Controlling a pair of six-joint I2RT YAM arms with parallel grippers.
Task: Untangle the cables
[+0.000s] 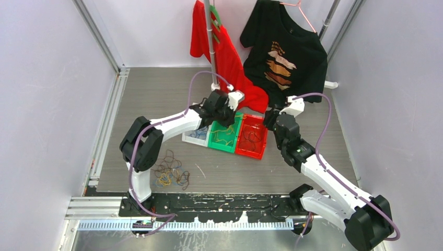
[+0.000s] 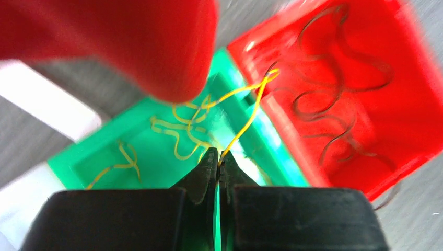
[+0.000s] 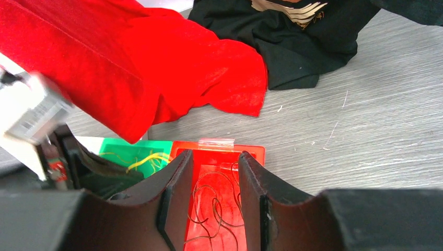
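My left gripper (image 2: 218,157) is shut on a thin yellow cable (image 2: 245,123), which rises from the fingertips to the edge between the green bin (image 2: 68,159) and the red bin (image 2: 418,104). More yellow cables (image 2: 177,133) lie in the green bin and dark cables (image 2: 324,104) in the red one. My right gripper (image 3: 215,163) hangs open over the red bin (image 3: 219,148), with dark cables (image 3: 214,206) on the bin floor below its fingers and nothing held. A tangle of mixed cables (image 1: 170,172) lies on the table near the left arm's base.
A white bin (image 1: 196,137) adjoins the green bin (image 1: 225,137). A red T-shirt (image 1: 224,52) and a black T-shirt (image 1: 284,52) hang behind, their hems reaching the table. A metal pole (image 1: 211,42) stands at the back. Walls close in both sides.
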